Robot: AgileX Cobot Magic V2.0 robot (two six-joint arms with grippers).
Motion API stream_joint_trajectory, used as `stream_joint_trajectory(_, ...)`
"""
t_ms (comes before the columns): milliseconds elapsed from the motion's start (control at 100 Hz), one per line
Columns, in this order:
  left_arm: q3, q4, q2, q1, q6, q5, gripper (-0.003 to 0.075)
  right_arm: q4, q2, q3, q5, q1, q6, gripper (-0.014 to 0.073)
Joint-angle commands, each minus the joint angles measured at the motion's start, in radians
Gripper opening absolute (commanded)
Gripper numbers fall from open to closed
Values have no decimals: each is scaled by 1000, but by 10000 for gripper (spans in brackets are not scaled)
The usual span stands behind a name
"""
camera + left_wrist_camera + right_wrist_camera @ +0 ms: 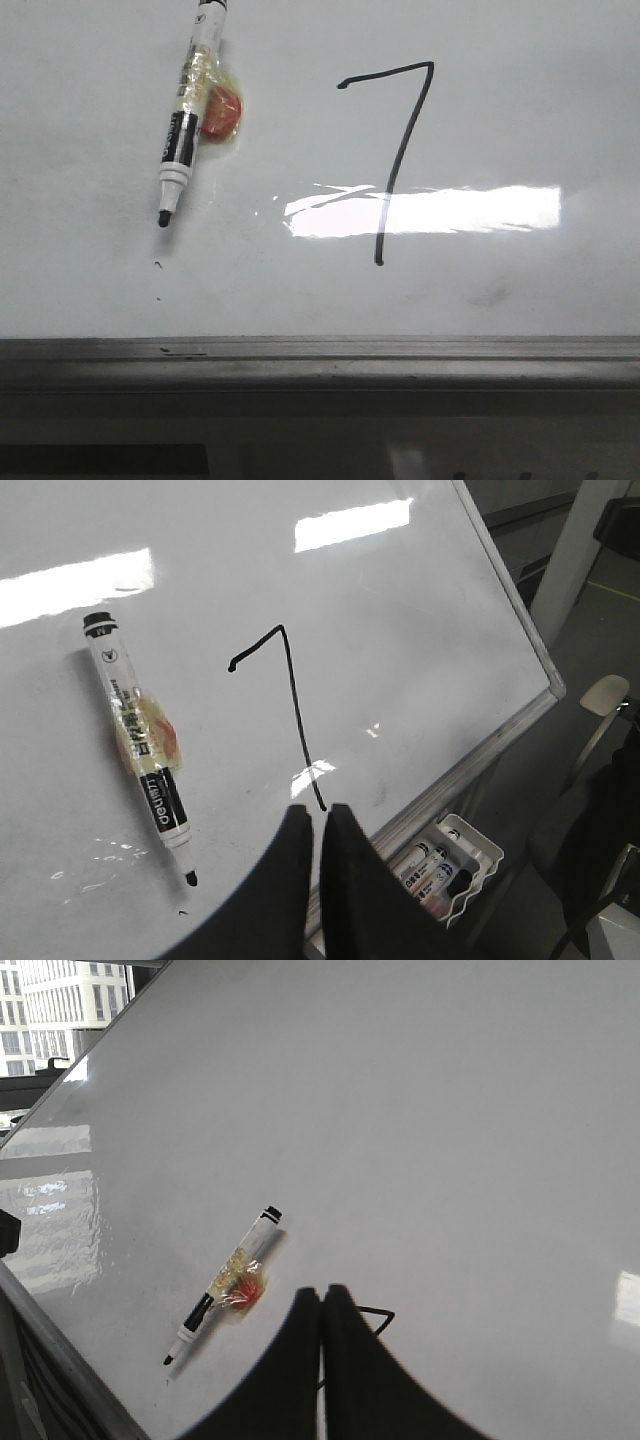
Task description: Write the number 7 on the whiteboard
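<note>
**A:** What do you see closest to you?

**B:** You see the grey rail point(320, 360) along the near edge of the whiteboard point(520, 110). Below that edge, in the left wrist view, hangs one small white tray point(455, 865) with a few markers inside. You can't count them for sure.

**A:** And your two grippers?

**B:** Your left gripper point(320, 815) has its fingers pressed together, with nothing between them. Your right gripper point(321, 1295) is the same, fingers together and empty. Both hang above the board.

**A:** What lies on the board?

**B:** One marker point(188, 120), lying flat with its cap off. Its black tip points toward the near edge and its back end points away from you, leaning a bit to the right. It has clear tape around its middle and a red blob point(221, 110) stuck to its right side.

**A:** Where is the number?

**B:** There is one number 7 point(395, 160), to the right of the marker and apart from it. Its short bar is at the far end. Its long line slants down toward you, across a bright patch of light point(470, 210).
</note>
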Motion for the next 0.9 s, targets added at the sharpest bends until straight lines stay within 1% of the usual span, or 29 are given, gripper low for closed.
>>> stream_joint_trajectory(0,-26,-22,-2,-7,1,11,-20,-8,10,-24,42,-2,-2,-64)
stream_joint_trajectory(450,-26,-22,-2,-7,1,13,-20,-8,10,-24,42,-2,-2,-64)
stream_joint_trajectory(490,-26,-1,-2,-7,1,7,-20,-8,10,-24,42,-2,-2,-64)
stream_joint_trajectory(640,23,199,-19,19,1,-30,-20,-8,10,-24,39,-2,-2,-64)
stream_joint_trajectory(720,70,334,-34,70,-20,-11,-20,-8,10,-24,39,-2,-2,-64)
stream_joint_trajectory(790,113,460,-43,145,-105,28,-20,-8,10,-24,38,-2,-2,-64)
stream_joint_trajectory(840,142,523,-49,214,-194,61,-20,-8,10,-24,34,-2,-2,-64)
stream_joint_trajectory(890,175,602,-52,293,-318,108,-20,-8,10,-24,30,-2,-2,-64)
